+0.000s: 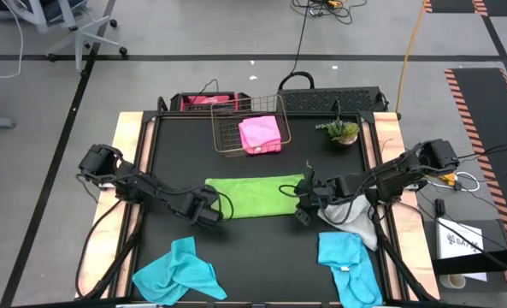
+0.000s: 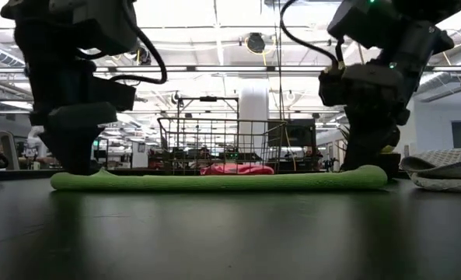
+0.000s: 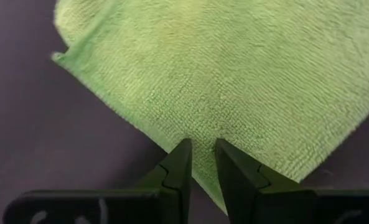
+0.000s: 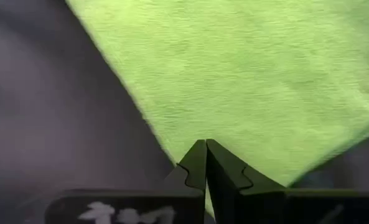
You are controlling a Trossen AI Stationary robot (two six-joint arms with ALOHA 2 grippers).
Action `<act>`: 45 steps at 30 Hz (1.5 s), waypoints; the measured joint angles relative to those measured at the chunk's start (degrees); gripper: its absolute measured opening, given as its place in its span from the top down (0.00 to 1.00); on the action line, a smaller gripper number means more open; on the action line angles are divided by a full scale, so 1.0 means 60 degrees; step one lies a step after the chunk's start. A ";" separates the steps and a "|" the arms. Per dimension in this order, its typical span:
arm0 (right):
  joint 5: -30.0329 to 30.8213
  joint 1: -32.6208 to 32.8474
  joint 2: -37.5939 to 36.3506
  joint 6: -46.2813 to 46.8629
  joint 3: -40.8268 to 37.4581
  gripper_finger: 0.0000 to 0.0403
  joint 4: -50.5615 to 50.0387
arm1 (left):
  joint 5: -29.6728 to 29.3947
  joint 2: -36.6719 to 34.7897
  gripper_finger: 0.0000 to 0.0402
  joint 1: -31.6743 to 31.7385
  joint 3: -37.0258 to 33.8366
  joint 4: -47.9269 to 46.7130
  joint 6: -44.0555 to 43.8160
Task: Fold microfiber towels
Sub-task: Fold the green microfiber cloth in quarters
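The lime green towel (image 1: 253,195) lies folded into a long flat strip in the middle of the black table. My left gripper (image 3: 201,146) is down at its near left corner and my right gripper (image 4: 206,144) at its near right corner, the left part open, the right shut on it. In the low view the strip (image 2: 214,181) lies flat between the two grippers. A pink towel (image 1: 260,134) lies in the wire basket (image 1: 227,141). Two turquoise towels (image 1: 178,272) (image 1: 347,265) lie crumpled near the front edge. A grey towel (image 1: 354,218) lies beside the right arm. My left gripper has the green towel's near left corner (image 3: 200,127) between its two part-open fingers, slanting steeply down from the near left. A narrow gap with cloth in it shows between the tips. The towel lies on the table. Whether it holds one layer or several I cannot tell. My right gripper has its fingertips together on the green towel's near right corner (image 4: 203,127), slanting down from the near right. The fingers themselves hide the very corner. The towel's right end (image 2: 370,176) rests on the table at the gripper.
The copper wire basket stands at the far middle, with a small potted plant (image 1: 343,131) to its right and a dark tray (image 1: 330,101) behind. Wooden strips (image 1: 132,145) edge the table left and right.
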 joint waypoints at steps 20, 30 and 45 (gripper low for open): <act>-0.0531 0.0315 -0.0021 0.0302 -0.0004 1.00 -0.0673 | -0.0544 -0.0001 0.81 0.0247 0.1133 -0.0504 0.0365; -0.0535 0.0006 -0.0510 0.0286 -0.0004 1.00 0.0907 | -0.0019 -0.0015 0.81 0.1332 0.1738 -0.2795 0.0356; -0.0538 -0.0103 -0.0521 0.0289 -0.0004 1.00 0.0878 | 0.0819 -0.0007 0.81 0.3406 0.1462 -0.1682 0.2831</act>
